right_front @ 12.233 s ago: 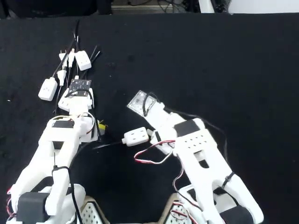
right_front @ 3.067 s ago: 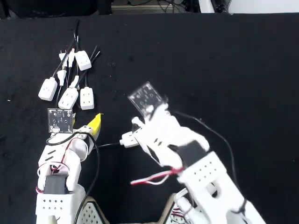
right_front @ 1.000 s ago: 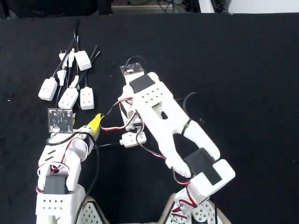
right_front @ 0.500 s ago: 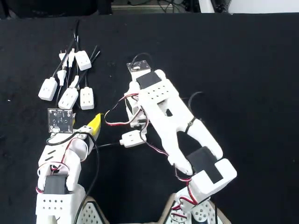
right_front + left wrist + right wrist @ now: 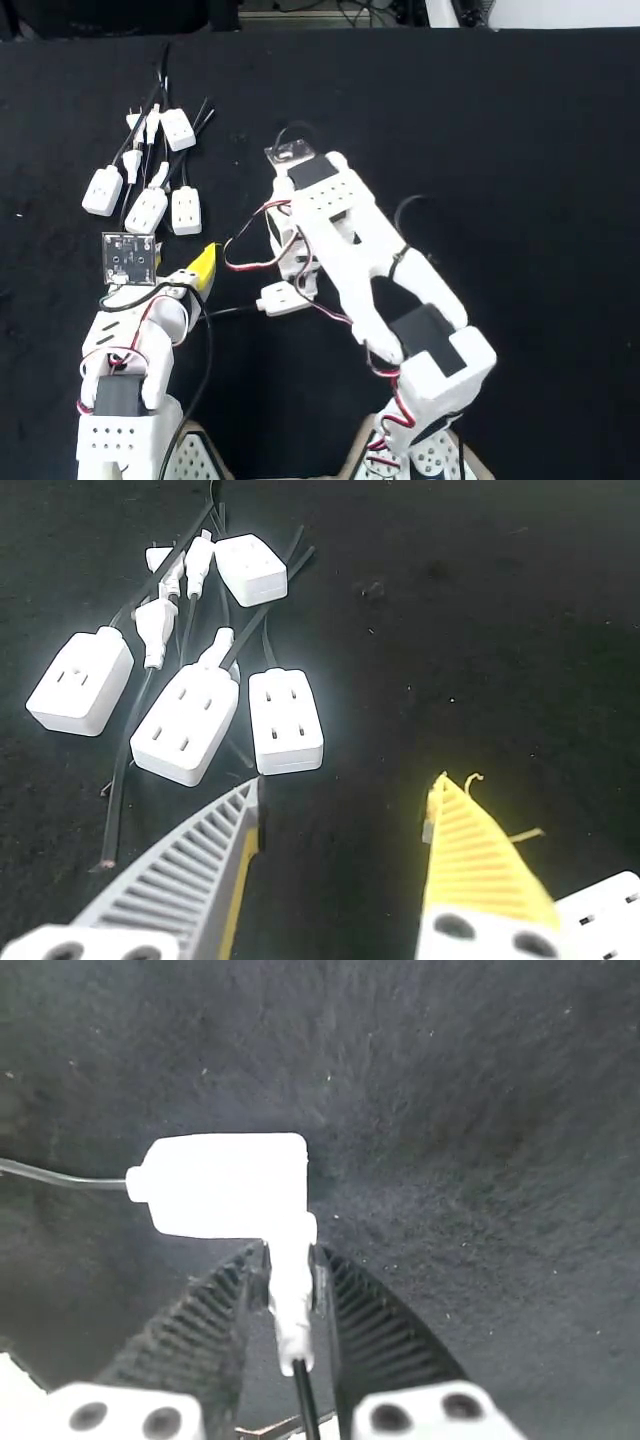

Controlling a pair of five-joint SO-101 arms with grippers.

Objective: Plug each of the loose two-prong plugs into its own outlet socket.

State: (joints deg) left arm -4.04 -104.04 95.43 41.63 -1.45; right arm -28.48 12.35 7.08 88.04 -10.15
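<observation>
The right arm's jaws are pinched on a small white two-prong plug [image 5: 291, 1290] with a thin black cord. The plug butts against the side of a white rectangular outlet block [image 5: 225, 1198], prongs hidden, and the block lies on the black table [image 5: 520, 150] between the two arms. The left arm's jaws, one grey and one yellow, are spread wide around bare table, just short of a cluster of four more white outlet blocks [image 5: 285, 720] and loose white plugs [image 5: 155, 645] on black cords.
</observation>
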